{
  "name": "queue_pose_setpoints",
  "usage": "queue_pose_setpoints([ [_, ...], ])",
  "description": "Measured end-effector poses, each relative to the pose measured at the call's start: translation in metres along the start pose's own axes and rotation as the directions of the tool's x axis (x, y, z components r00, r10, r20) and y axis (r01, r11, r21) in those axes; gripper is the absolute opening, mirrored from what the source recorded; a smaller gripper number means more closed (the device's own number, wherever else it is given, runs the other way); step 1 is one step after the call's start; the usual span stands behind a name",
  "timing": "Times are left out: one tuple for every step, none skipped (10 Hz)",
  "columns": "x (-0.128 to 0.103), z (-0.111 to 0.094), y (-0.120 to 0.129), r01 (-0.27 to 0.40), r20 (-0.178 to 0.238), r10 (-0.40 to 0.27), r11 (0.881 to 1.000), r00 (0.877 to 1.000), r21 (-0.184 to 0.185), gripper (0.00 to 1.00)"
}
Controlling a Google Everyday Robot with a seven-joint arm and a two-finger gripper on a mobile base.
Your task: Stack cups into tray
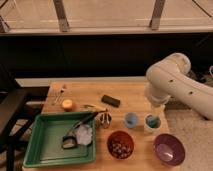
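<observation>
- Camera view: the pincer [155,110] hangs high on the right side of the bench [87,91], right over the pale cup [151,123]. It isn't touching the rim. The arm [175,82] covers it, so there's no telling if it's wide, narrow or holding something.
- The blue cup [131,120] stands upright just to the left of the pale one. Both are on the bench and not yet in the tray [46,142], which is well apart on the left.
- The tray already has a clear crumpled-looking thing [84,133] and some utensils in it. The bare floor is mostly its left half.
- The nut bowl [120,145] and the purple bowl [169,148] sit near the cups on the front side, so they'd be easy to clip on the way out.
- Handling guess: the cups look like small, light, thin plastic, a bit slick, and they'd probably flex under a hard squeeze.
- The best hold is probably a gentle pinch on one wall at the rim, inside and outside, then a straight lift.
</observation>
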Motion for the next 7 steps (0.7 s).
queue_pose_setpoints([
  [-0.017, -0.001, -0.005, 0.046, 0.012, -0.046, 0.999, 0.999, 0.001, 0.65],
  [-0.038, 0.002, -0.009, 0.103, 0.025, -0.103, 0.995, 0.994, -0.003, 0.65],
  [-0.059, 0.008, -0.011, 0.155, 0.039, -0.154, 0.988, 0.987, -0.012, 0.65],
  [-0.084, 0.02, -0.011, 0.213, 0.062, -0.211, 0.977, 0.976, -0.025, 0.65],
  [-0.103, 0.031, -0.01, 0.253, 0.086, -0.249, 0.967, 0.965, -0.038, 0.65],
  [-0.115, 0.042, -0.007, 0.281, 0.104, -0.275, 0.958, 0.956, -0.048, 0.65],
  [-0.129, 0.053, -0.005, 0.31, 0.124, -0.301, 0.949, 0.946, -0.057, 0.65],
])
